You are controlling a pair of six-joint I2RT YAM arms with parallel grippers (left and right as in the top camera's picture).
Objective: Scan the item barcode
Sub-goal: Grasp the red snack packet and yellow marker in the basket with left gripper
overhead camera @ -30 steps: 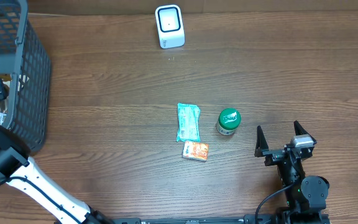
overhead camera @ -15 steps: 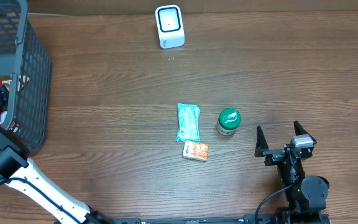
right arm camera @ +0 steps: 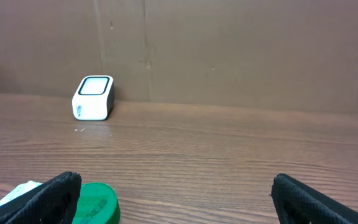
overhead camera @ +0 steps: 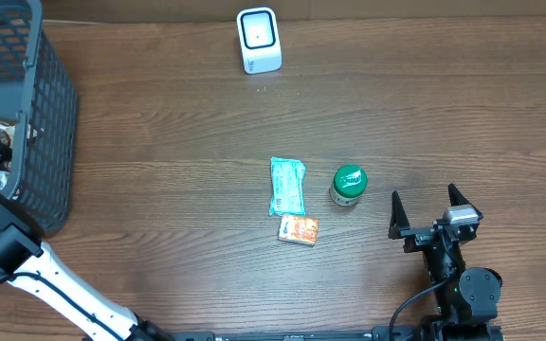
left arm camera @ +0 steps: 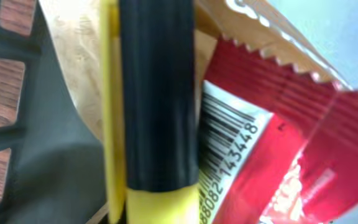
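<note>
Touching red packet, left jaws closed

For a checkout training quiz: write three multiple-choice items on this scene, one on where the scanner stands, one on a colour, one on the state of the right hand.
1. The white scanner stands on the table:
A. near its far edge
B. at its near edge
C. dead centre

2. The jar is capped in:
A. red
B. white
C. green

3. The right hand is:
A. shut on the jar
B. open, holding nothing
C. shut on nothing

Answers:
1 A: the right wrist view shows it far off, close to the back wall.
2 C: the green top shows from overhead and from the right wrist.
3 B: its fingers stand wide apart with only bare wood between them.
</note>
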